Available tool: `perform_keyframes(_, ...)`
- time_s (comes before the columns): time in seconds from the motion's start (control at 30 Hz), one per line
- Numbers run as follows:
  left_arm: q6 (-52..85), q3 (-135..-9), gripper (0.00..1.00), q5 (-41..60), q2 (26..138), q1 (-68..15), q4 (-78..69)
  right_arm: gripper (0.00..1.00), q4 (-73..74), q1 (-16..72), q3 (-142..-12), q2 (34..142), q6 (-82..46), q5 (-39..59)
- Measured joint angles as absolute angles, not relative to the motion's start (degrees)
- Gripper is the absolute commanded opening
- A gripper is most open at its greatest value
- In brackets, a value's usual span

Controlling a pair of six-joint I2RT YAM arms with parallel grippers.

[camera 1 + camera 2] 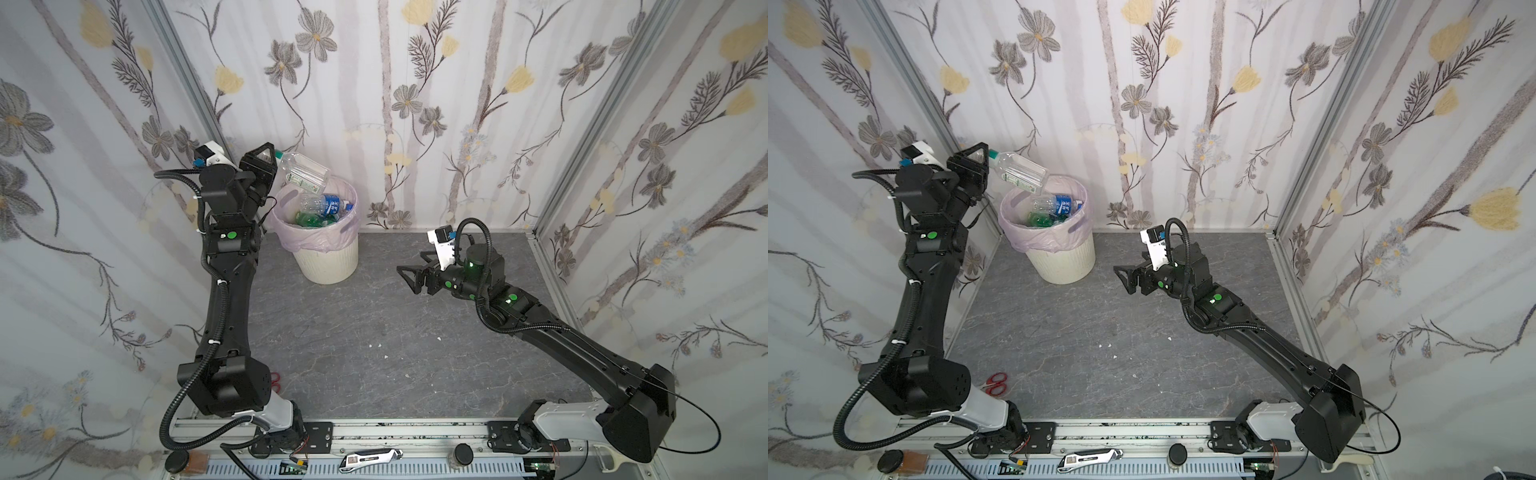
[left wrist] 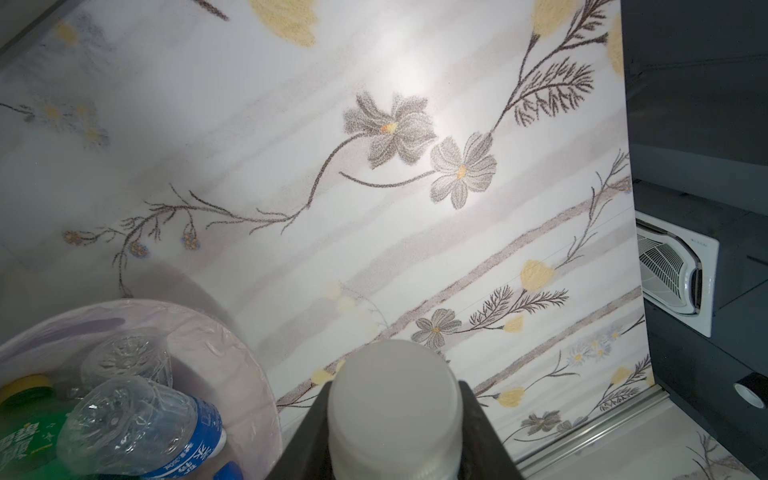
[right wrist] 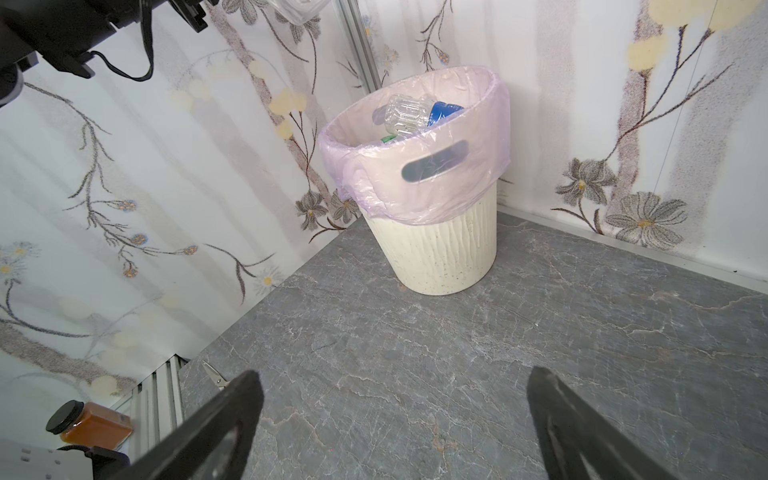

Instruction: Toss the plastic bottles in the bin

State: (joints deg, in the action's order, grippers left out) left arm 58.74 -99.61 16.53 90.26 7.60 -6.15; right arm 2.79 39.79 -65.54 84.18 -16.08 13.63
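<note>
The clear plastic bottle with a green and white label [image 1: 305, 170] is up in the air, just above the back rim of the round cream-white ribbed bin with a pink bag inside [image 1: 328, 266]. The left pincer [image 1: 274, 160] is squeezed narrow on the bottle's cap end. The bottle's long side slants away from the pincer and down, so its flat bottom end points at the bin's mouth. In both top views that end sits over the rim, near the middle of its back edge. In the left wrist view the bin's mouth lies off to one side of the bottle. So I think the bottle is not quite over the middle and needs a small move across before it is let go. Other bottles [image 1: 326, 205], clear with blue labels and green, are piled high in the bin. The right pincer [image 1: 409, 280] is wide and empty, well apart, low over the grey stone-look surface [image 1: 374, 332], pointing toward the bin.
</note>
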Motion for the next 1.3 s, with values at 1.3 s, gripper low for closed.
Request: perform_keyframes(1.3, 26.9, -75.5, 1.00, 15.4, 72.3, -9.4, -1.1, 1.00, 2.5, 31.4, -56.3, 77.1, -17.9, 7.2)
